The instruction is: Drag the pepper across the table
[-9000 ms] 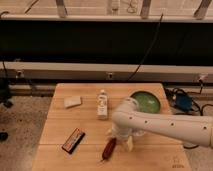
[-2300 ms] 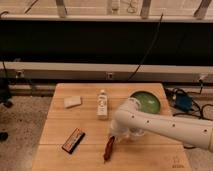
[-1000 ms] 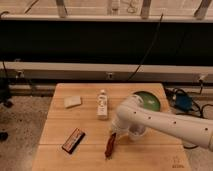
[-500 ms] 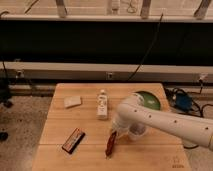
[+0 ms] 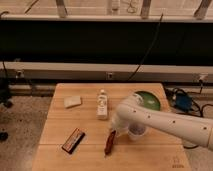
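Your gripper (image 5: 116, 131) sat low at the far tip of the pepper (image 5: 110, 142), near the front middle of the table (image 5: 57, 125), seemingly placed to push or pull the chili along the wood; its grip could not be told. The dark bar (image 5: 73, 139) lay to the left, the bottle (image 5: 102, 104) farther back, the cup (image 5: 137, 131) just right

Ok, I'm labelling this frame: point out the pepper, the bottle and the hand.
pepper (image 5: 109, 143), camera view, mid-body.
bottle (image 5: 102, 104), camera view, middle of its body.
hand (image 5: 114, 131), camera view, tip just above the pepper's upper end.
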Robot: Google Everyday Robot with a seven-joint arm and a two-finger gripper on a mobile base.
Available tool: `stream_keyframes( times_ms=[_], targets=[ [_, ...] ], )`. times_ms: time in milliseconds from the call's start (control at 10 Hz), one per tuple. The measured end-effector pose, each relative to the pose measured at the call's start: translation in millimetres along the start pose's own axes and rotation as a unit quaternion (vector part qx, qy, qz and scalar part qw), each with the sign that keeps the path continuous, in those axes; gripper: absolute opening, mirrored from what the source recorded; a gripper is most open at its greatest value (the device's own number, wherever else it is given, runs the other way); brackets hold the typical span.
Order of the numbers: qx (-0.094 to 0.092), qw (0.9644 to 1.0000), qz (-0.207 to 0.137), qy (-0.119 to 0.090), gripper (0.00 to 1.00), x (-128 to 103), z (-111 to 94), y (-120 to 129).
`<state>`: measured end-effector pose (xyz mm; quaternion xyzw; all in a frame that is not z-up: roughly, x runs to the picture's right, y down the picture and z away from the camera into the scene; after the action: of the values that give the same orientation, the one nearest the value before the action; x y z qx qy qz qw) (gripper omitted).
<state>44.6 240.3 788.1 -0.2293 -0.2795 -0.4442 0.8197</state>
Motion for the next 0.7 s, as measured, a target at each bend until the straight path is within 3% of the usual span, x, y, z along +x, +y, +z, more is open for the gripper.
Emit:
stream_keyframes(
  times_ms=[700],
  targets=[
    [0.007, 0.9999, -0.01, 0.011, 0.0, 31.3, 5.7, -22.3]
  ],
)
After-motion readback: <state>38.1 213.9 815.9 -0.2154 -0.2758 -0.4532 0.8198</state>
